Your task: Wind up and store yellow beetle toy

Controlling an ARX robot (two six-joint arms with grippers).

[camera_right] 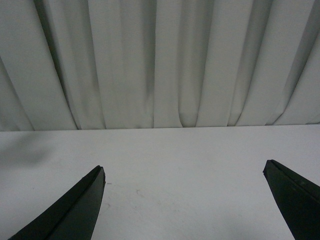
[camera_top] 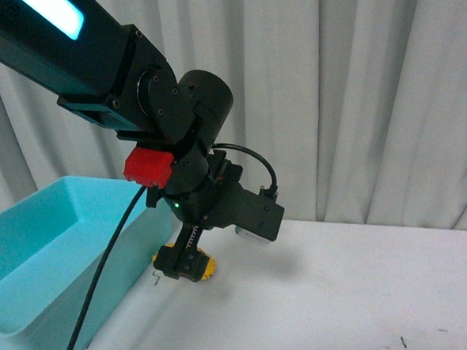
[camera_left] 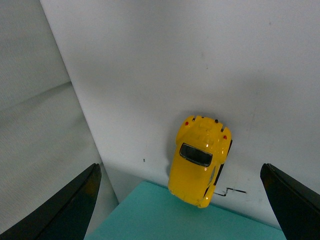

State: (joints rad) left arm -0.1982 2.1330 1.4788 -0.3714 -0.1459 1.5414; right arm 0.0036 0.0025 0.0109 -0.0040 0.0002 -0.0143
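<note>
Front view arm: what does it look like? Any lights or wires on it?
The left arm is a dark boxy beam with a glowing cyan strip, ending in rounded black joints. A red block and a tiny green light sit near the wrist, and a black cable trails down. The left gripper's fingers and the right gripper's fingers are plain black tapering blades.

yellow beetle toy (camera_left: 194,181): glossy plastic | table (camera_left: 200,60): matt white | curtain (camera_right: 150,65): cloth
</note>
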